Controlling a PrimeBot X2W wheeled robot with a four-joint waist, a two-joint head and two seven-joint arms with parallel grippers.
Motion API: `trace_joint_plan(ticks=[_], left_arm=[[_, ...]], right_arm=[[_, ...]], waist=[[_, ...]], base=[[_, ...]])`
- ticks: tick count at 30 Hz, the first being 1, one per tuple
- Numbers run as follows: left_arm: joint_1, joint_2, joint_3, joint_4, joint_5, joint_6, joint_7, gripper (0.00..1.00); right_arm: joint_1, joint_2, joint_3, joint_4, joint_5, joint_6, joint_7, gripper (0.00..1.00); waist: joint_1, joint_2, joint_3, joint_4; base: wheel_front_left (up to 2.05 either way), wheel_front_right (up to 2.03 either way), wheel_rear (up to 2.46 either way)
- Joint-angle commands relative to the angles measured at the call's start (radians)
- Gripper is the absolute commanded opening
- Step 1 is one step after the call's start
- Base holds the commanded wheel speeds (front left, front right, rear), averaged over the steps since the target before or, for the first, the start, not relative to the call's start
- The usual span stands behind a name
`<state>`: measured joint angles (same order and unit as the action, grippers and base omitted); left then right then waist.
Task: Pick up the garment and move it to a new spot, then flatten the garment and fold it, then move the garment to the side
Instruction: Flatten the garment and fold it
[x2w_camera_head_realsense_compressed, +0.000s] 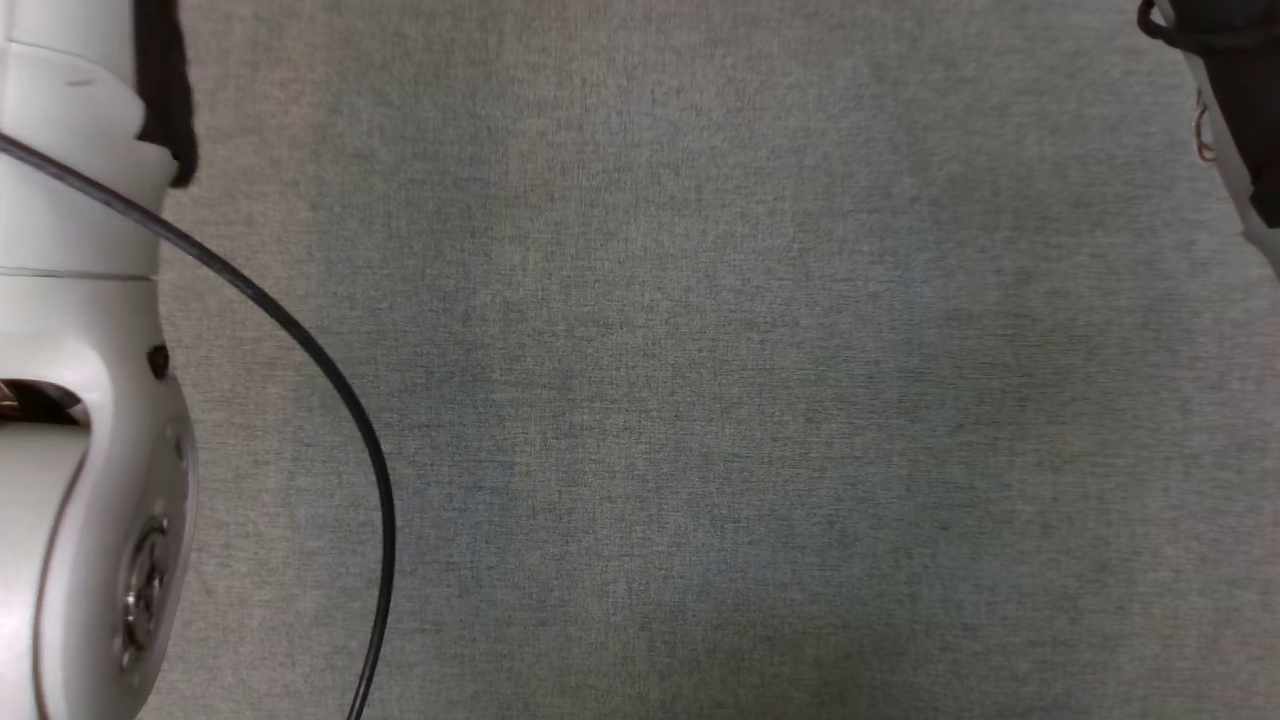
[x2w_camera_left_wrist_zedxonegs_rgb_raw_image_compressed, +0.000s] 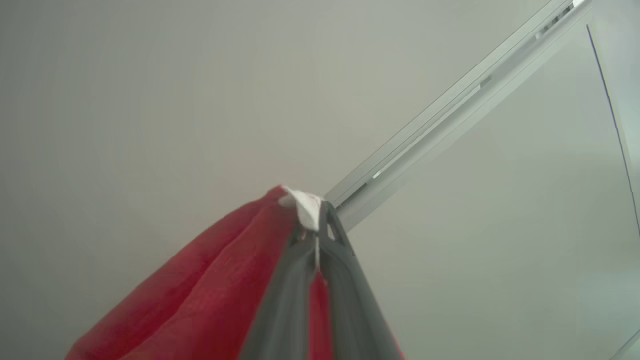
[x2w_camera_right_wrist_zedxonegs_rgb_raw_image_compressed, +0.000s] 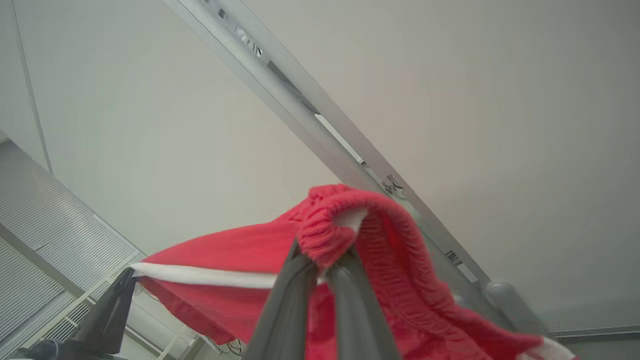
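Note:
The garment (x2w_camera_left_wrist_zedxonegs_rgb_raw_image_compressed: 210, 295) is red knit cloth with a white trim. In the left wrist view my left gripper (x2w_camera_left_wrist_zedxonegs_rgb_raw_image_compressed: 316, 225) is shut on a white-edged corner of it, raised toward the ceiling. My right gripper (x2w_camera_right_wrist_zedxonegs_rgb_raw_image_compressed: 322, 265) is shut on the garment's ribbed red band (x2w_camera_right_wrist_zedxonegs_rgb_raw_image_compressed: 325, 225), also held high. The cloth (x2w_camera_right_wrist_zedxonegs_rgb_raw_image_compressed: 225, 250) stretches between both grippers, and the left gripper (x2w_camera_right_wrist_zedxonegs_rgb_raw_image_compressed: 117, 295) shows at the lower left of the right wrist view, pinching the white-striped edge. In the head view, my pale left forearm (x2w_camera_head_realsense_compressed: 80, 400) is at the left edge and part of my right arm (x2w_camera_head_realsense_compressed: 1230, 100) at the top right.
A grey fabric surface (x2w_camera_head_realsense_compressed: 700, 400) spreads below in the head view. A black cable (x2w_camera_head_realsense_compressed: 300, 340) curves from the left forearm over it. Overhead runs a metal ceiling rail (x2w_camera_right_wrist_zedxonegs_rgb_raw_image_compressed: 300, 100), also (x2w_camera_left_wrist_zedxonegs_rgb_raw_image_compressed: 450, 110), with a slatted panel (x2w_camera_right_wrist_zedxonegs_rgb_raw_image_compressed: 40, 240) beside it.

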<state>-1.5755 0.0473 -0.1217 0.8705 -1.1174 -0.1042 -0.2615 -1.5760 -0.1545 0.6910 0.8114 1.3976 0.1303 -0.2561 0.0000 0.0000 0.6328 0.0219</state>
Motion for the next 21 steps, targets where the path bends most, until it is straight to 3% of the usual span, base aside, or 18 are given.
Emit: trace_joint_plan(ticks=[1,5,10,15,21], left_arm=[[0.011,0.007,0.036,-0.025,0.020,0.000,-0.003,0.00],[0.007,0.009,0.134,-0.149,0.104,-0.011,-0.005,0.00],[0.026,0.009,0.148,-0.318,0.169,-0.024,-0.005,0.00],[0.061,0.007,0.106,-0.487,0.170,-0.027,-0.004,0.00],[0.080,0.007,0.061,-0.605,0.162,-0.027,-0.003,0.00]], right_arm=[[0.002,-0.011,-0.014,-0.010,-0.015,0.001,-0.010,0.00],[-0.003,-0.012,-0.173,-0.089,-0.141,0.000,-0.012,0.00],[0.043,0.030,-0.349,-0.261,-0.286,0.000,-0.011,0.00],[0.083,0.061,-0.420,-0.402,-0.362,0.001,-0.010,0.00],[0.076,0.079,-0.445,-0.465,-0.373,0.001,-0.010,0.00]], waist=[[0.0000,0.0000,0.041,0.009],[0.0000,0.0000,0.079,0.011],[0.0000,0.0000,0.103,0.014],[0.0000,0.0000,0.118,0.017],[0.0000,0.0000,0.128,0.017]], base=[[0.00,0.00,0.00],[0.00,0.00,0.00],[0.00,0.00,0.00],[0.00,0.00,0.00],[0.00,0.00,0.00]])
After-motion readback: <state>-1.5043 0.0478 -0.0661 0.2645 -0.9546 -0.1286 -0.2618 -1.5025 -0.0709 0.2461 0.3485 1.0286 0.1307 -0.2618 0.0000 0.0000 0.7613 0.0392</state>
